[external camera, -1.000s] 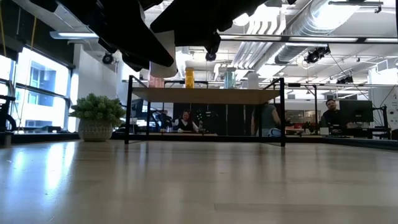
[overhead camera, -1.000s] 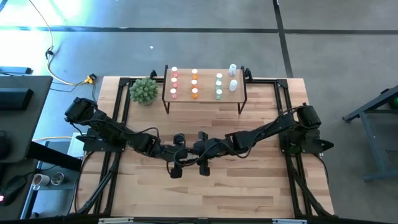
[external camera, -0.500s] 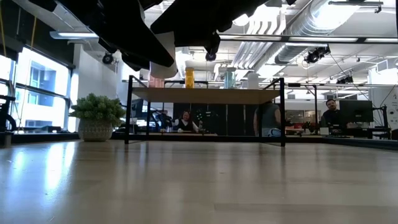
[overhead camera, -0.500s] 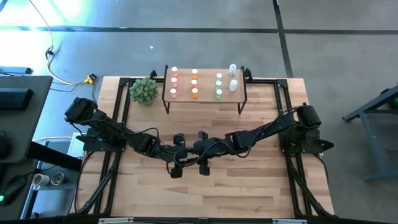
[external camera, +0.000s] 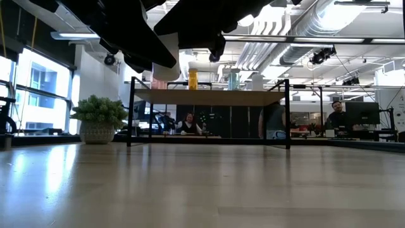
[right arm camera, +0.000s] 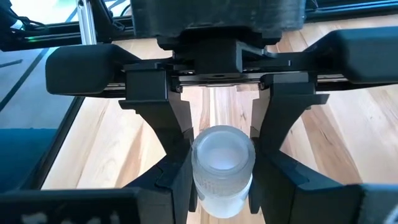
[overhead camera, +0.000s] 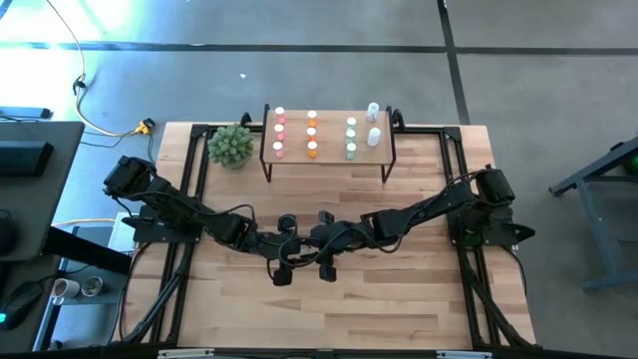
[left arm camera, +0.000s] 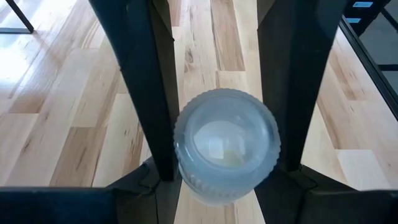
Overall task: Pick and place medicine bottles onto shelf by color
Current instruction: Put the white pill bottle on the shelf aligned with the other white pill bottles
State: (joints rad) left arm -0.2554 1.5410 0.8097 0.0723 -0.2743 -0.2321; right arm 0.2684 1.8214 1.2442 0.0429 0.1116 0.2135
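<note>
A: The clear bottle (left arm camera: 226, 146) fills the gap between the left gripper's fingers (left arm camera: 146, 93). Can you see its lower part?

B: No, the bottle's wide top hides it. In the low view both arms are cropped at the top, and the shelf (external camera: 209, 97) hides most of the bottles' bases.

Two dark, near-black jointed arms rise from bulky rounded base housings at the side edges of the light wood-plank table (overhead camera: 399, 299). Each arm is built of slim matte segments linked by thicker rounded joints. The left gripper (left arm camera: 221, 93) has two flat, straight, matte black fingers (left arm camera: 140, 81). The right gripper (overhead camera: 327, 267) is blocky, with angular black brackets and a horizontal rail.
</note>
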